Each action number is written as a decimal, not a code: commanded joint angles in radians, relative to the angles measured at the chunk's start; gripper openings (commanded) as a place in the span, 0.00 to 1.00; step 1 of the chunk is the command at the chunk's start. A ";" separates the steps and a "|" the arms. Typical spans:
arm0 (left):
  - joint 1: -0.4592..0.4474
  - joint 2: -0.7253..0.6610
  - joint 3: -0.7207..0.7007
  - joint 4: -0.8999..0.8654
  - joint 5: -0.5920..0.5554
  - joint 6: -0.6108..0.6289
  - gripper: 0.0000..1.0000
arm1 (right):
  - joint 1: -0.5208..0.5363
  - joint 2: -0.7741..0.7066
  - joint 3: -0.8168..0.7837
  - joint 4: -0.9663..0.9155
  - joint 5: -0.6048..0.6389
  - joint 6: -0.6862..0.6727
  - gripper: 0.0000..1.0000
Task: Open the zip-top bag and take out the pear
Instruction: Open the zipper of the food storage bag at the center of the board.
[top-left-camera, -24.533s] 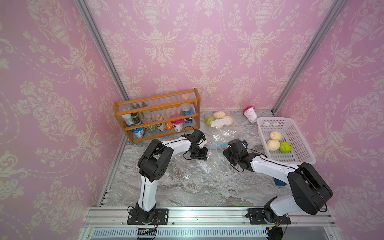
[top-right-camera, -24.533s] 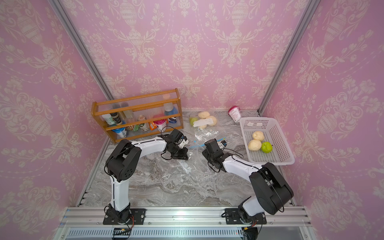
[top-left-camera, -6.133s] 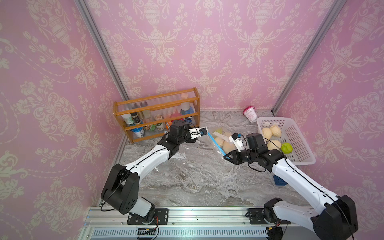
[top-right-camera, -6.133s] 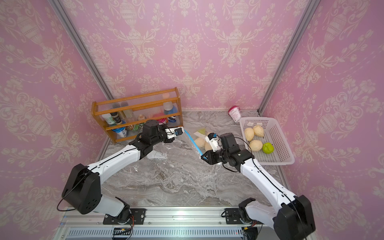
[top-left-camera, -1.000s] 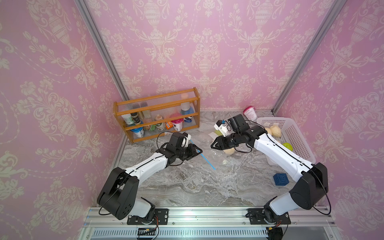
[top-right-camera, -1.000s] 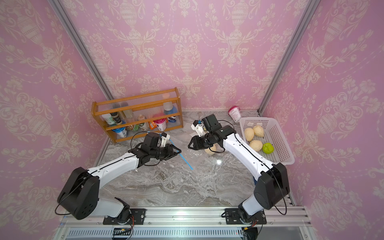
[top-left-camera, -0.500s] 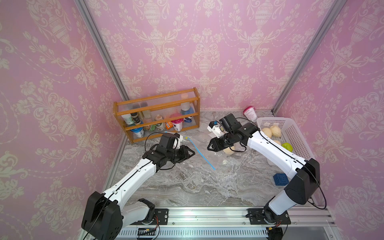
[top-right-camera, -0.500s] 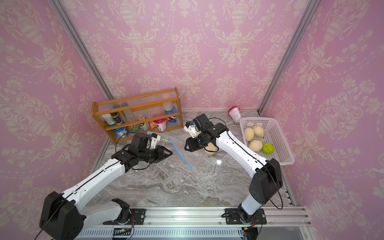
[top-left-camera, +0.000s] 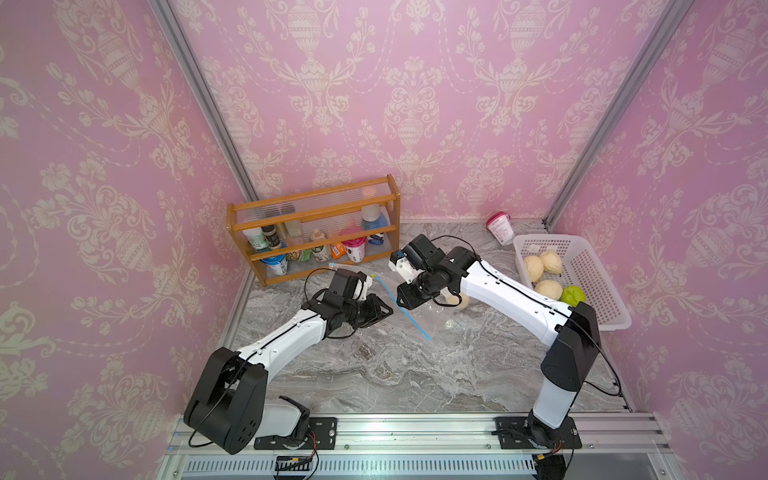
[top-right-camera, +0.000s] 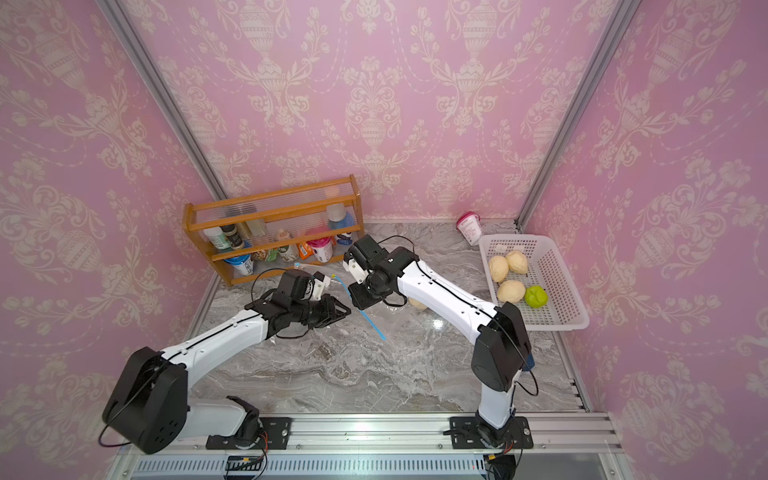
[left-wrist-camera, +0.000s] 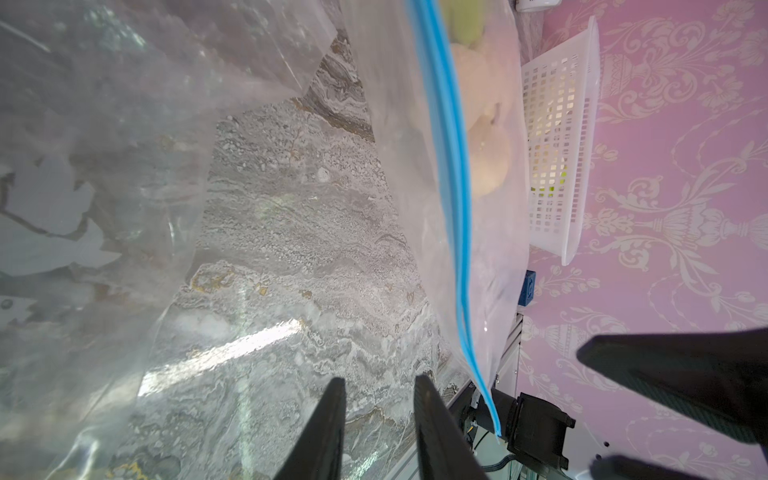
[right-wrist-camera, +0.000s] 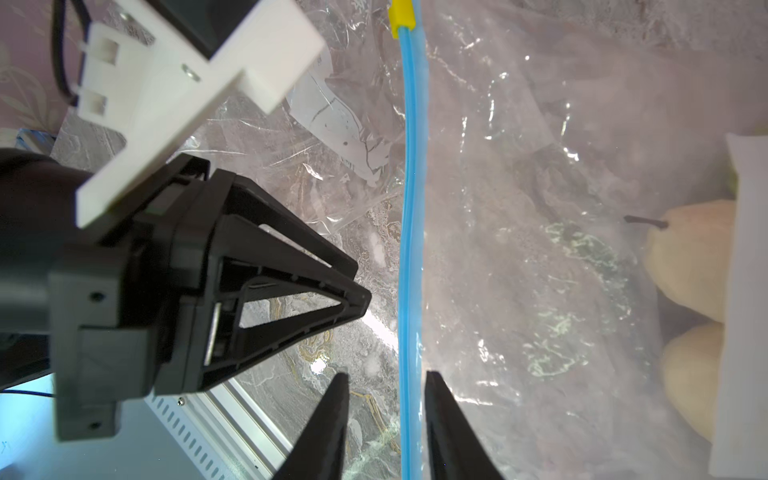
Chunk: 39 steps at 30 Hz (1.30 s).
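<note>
Both empty, half-open: left gripper (top-left-camera: 387, 311), right gripper (top-left-camera: 402, 301) flanking bag's zip (top-left-camera: 411, 320) (slanting diagonally).

The grey, marble-veined tabletop (top-left-camera: 374, 374) spreads between the pink walls. In its back left corner stands an orange wooden rack (top-left-camera: 311, 193) of jars and pots, close against the wall. At the back right sits a white cup with a pink lid (top-left-camera: 500, 228), just beside the far corner of a white perforated plastic basket (top-left-camera: 594, 286) that runs along the right edge. Out in the middle lies a clear zip-top bag with a blue seal strip (top-left-camera: 411, 318). The film is so glassy that I cannot make out how much of it rests flat on the stone. A small blue block (left-wrist-camera: 528, 289) sits toward the front right, past the basket's near end.
</note>
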 joint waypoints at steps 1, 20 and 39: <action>0.006 0.026 -0.013 0.081 0.030 0.032 0.30 | 0.022 0.036 0.054 -0.072 0.109 0.006 0.35; 0.023 0.033 -0.068 0.039 -0.038 0.025 0.22 | 0.071 0.164 0.146 -0.087 0.235 0.001 0.38; 0.023 0.019 -0.083 0.065 -0.035 0.007 0.22 | 0.088 0.186 0.160 -0.105 0.292 -0.044 0.33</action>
